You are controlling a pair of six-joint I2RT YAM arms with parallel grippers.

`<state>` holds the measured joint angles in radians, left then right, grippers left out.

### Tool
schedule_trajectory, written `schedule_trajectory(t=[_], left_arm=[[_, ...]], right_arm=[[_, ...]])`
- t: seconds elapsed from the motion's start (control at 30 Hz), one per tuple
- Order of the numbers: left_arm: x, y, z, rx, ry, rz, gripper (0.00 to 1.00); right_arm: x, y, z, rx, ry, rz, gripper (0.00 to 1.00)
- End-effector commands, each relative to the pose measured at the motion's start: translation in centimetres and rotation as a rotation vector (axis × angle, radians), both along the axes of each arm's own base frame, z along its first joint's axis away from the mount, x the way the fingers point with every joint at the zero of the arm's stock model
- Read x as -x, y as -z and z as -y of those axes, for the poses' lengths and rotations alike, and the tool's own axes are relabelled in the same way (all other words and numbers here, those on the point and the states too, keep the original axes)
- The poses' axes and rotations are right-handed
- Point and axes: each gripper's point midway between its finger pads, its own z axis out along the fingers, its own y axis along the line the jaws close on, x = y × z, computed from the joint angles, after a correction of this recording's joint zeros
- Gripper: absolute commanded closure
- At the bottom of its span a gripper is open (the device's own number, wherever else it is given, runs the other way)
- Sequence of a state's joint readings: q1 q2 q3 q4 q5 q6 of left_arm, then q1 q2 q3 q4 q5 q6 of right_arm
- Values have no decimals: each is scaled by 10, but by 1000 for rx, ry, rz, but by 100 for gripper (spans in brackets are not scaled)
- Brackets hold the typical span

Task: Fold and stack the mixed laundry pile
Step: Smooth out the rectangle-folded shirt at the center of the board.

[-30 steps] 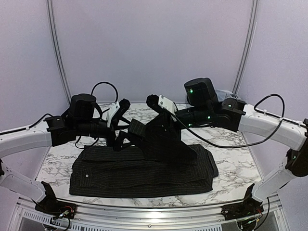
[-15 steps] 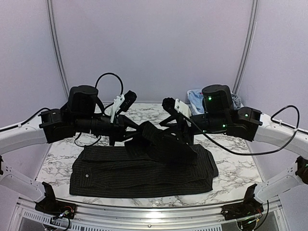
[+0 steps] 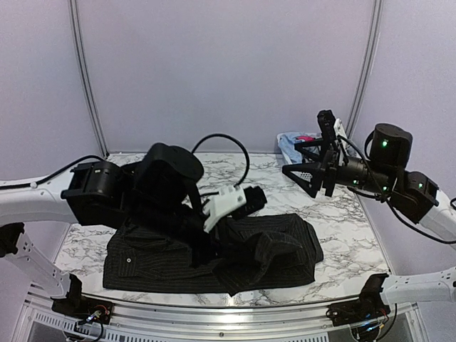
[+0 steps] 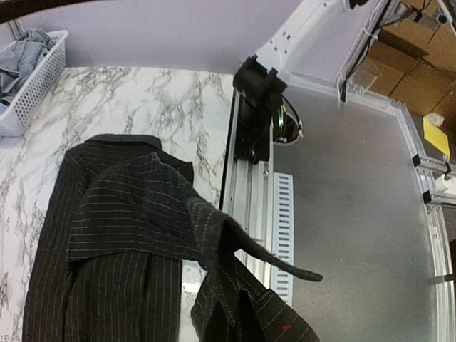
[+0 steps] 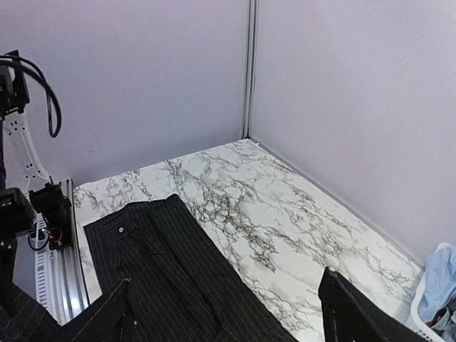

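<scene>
**A:** While the left arm leans low over the marble table (image 3: 342,239), where does its gripper sit against the shirt?

**B:** The left gripper (image 3: 254,197) is over the middle of the black pinstriped shirt (image 3: 160,265), touching it. Its jaws are pressed together on a fold of the cloth. In the left wrist view the shirt (image 4: 107,235) rises in a peak toward the camera, with one flap sticking out sideways.

**A:** And the rest of the garment?

**B:** It lies along the near part of the table. The left half is flat. The right half is rumpled and bunched under the gripper, and one corner points toward the front edge.

**A:** What about the right gripper?

**B:** The right gripper (image 3: 303,179) is raised at the right side, well apart from the shirt and just in front of the white lattice basket (image 3: 285,151). Its fingers (image 5: 345,313) are spread wide with nothing between them, and the shirt (image 5: 164,263) shows far below.

**A:** What is in the basket?

**B:** It holds light blue pieces (image 3: 291,142) and a pink-red piece (image 3: 306,139), at the far right corner.
</scene>
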<state>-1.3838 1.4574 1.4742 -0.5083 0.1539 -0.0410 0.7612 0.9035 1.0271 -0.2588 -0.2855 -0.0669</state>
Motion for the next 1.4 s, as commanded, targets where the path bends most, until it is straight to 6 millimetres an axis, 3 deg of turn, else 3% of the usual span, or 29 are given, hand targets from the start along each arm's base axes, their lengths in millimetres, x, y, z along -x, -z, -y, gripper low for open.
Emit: schedule_trajectory(t=[0.0, 0.07, 0.23, 0.33, 0.5, 0.67, 0.87, 0.97, 1.03, 1.23, 1.37], left_arm=[[28, -4, 2, -59, 54, 53, 100], [46, -4, 8, -81, 104, 48, 100], [66, 10, 10, -158, 189, 37, 100], [74, -1, 12, -142, 216, 38, 100], [65, -23, 31, -114, 197, 111, 100], [65, -19, 61, -129, 230, 137, 100], [60, -27, 74, -103, 218, 166, 100], [33, -23, 71, -122, 102, 93, 100], [9, -17, 64, -130, 12, 12, 100], [-60, 20, 24, -87, -257, -113, 100], [-118, 46, -25, -42, -478, -186, 100]], right_arm=[[-17, 34, 5, 22, 92, -119, 16], [-23, 52, -1, 44, 89, -159, 18], [-34, 111, -33, 133, 8, -298, 30], [-42, 153, -51, 197, -36, -391, 38], [-49, 208, -71, 300, -89, -505, 55], [-56, 245, -76, 356, -85, -567, 62], [-53, 267, -78, 384, -113, -618, 62], [-40, 288, -78, 425, -168, -681, 64], [-36, 290, -76, 419, -178, -714, 65], [-73, 242, -47, 252, -53, -733, 52], [-89, 237, -20, 253, 23, -745, 46]])
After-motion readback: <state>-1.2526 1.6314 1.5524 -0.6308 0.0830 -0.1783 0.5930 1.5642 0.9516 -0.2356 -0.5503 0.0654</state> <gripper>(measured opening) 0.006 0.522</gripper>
